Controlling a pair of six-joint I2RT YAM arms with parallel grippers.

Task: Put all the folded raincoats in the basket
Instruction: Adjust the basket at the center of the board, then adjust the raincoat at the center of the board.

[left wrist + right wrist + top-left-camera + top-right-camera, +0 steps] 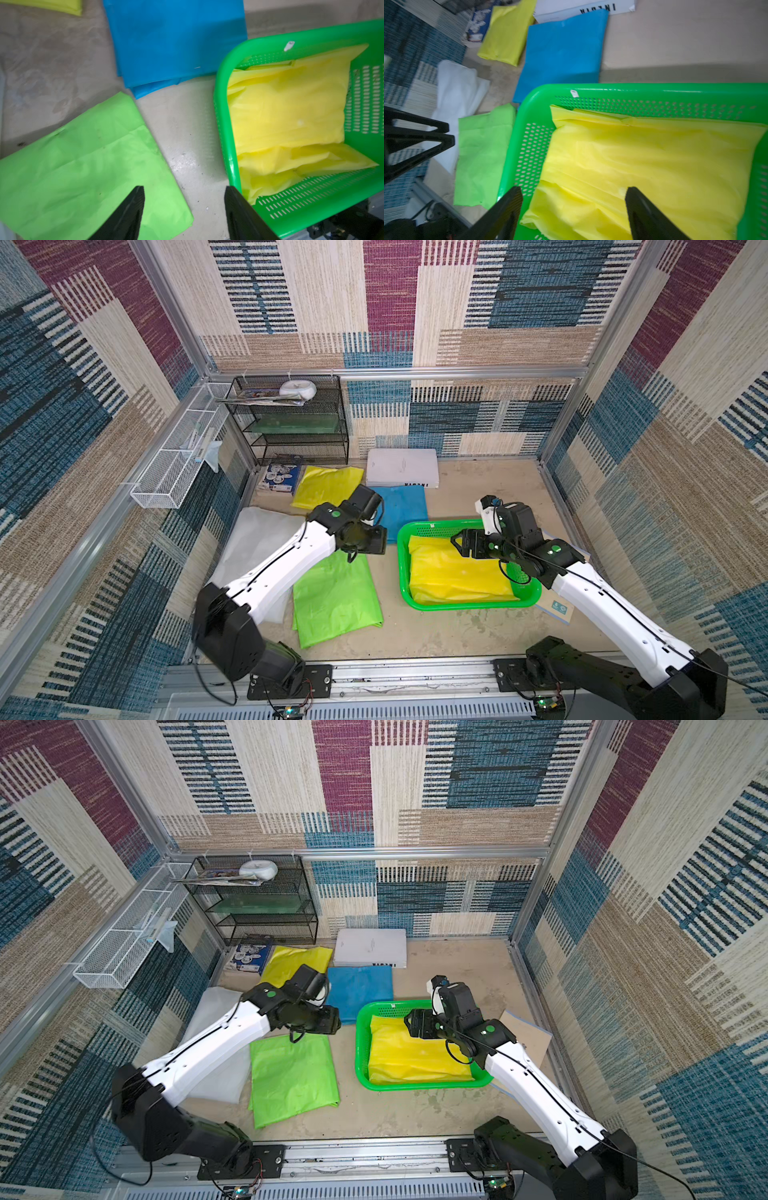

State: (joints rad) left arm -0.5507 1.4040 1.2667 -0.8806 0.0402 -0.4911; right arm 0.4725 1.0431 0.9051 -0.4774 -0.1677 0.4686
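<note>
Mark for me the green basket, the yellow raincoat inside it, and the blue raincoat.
green basket (465,604), in a top view, on its near rim.
yellow raincoat (453,576), in a top view, on the middle of its surface.
blue raincoat (405,508), in a top view, on its uncovered middle.

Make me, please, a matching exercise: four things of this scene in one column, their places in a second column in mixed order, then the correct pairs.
1. blue raincoat
2. light green raincoat
3. white raincoat
4. right gripper

A. open, above the yellow raincoat in the basket
B. farthest left, partly under the left arm
C. just in front of the white box
D. between the white raincoat and the basket

Pairs: 1-C, 2-D, 3-B, 4-A
</note>
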